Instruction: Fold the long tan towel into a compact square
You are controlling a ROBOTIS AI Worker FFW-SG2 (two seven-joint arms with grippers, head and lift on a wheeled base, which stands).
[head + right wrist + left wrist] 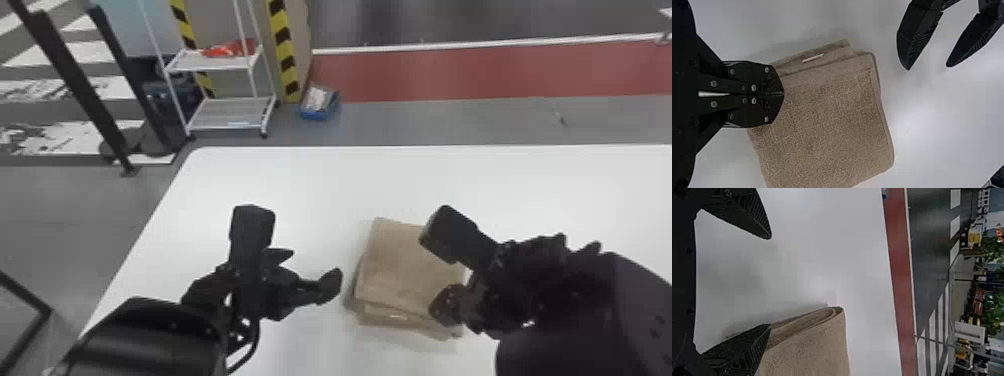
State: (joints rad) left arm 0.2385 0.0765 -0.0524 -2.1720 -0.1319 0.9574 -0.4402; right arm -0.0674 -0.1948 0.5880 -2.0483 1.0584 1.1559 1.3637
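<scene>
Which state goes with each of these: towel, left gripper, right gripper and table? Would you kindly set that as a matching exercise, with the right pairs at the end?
1. towel
2. left gripper
3. right gripper
4. table

A. white, beneath the folded cloth
B. fingers together
C. tan, folded in layers
D. fingers spread apart

Right pairs: 1-C, 2-D, 3-B, 4-A

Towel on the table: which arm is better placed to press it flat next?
Right, probably: the right gripper is shut and over the towel, while the left gripper is open beside it.
</scene>
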